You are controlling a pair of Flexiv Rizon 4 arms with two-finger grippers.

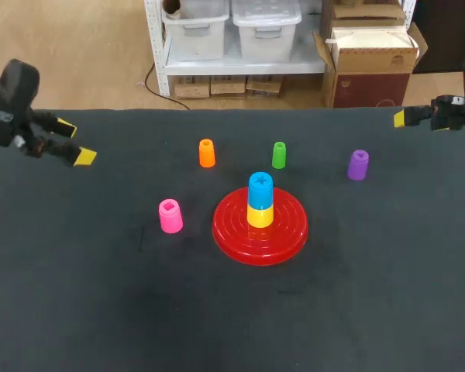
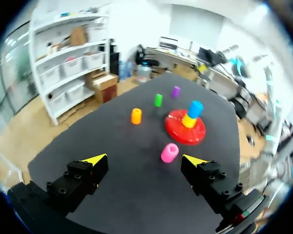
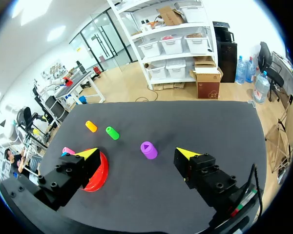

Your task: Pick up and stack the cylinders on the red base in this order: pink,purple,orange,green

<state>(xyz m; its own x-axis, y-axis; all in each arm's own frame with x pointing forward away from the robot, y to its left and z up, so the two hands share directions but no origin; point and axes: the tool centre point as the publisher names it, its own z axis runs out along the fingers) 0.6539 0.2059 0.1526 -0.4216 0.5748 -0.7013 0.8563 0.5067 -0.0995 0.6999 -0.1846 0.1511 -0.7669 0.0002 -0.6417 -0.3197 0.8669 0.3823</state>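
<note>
Left claw (image 2: 144, 159) wide open, empty. Pink cylinder (image 2: 169, 152) just ahead, off-centre. Red base (image 2: 201, 137) beyond it, already carrying blue cylinder (image 2: 195, 108) on yellow cylinder (image 2: 188, 121). Risk: off-centre closing tips pink, or adding it topples the stack.

Cylinders: six in all.
- Four stood singly on the table (image 1: 101, 310): one pink cylinder (image 1: 170, 216), one orange cylinder (image 1: 207, 153), one green cylinder (image 1: 279, 155) and one purple cylinder (image 1: 358, 164).
- Two were stacked: one blue cylinder (image 1: 260, 188) on one yellow cylinder (image 1: 260, 216).

Bases: one red base (image 1: 236, 232), which carried that stack of two.

Grippers: two, the left gripper (image 2: 144, 158) and the right gripper (image 3: 136, 152). Each had two yellow-tipped fingers.
</note>
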